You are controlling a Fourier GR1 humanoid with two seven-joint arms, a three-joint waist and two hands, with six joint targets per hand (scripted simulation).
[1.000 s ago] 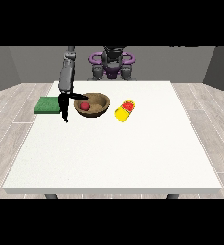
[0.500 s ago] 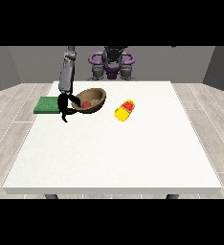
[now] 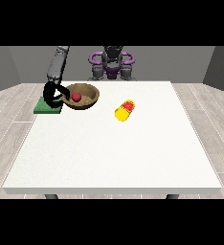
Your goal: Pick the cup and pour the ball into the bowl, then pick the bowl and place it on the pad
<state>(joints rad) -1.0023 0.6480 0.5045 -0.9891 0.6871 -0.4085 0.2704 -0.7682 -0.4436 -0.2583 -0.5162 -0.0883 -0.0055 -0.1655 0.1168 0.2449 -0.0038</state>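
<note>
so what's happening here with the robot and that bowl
The robot's hand at the view's left holds the wooden bowl by its left rim and has it about level and lifted near the green pad. A red ball sits inside the bowl. The yellow cup lies on its side on the white table, to the right of the bowl and apart from it. The bowl is not yet resting on the pad. The other hand is not visible.

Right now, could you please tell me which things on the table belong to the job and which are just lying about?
Job:
wooden bowl
red ball, in the bowl
yellow cup, on its side
green pad
hand at the view's left, at the bowl's rim

Lying about:
nothing else visible
</note>
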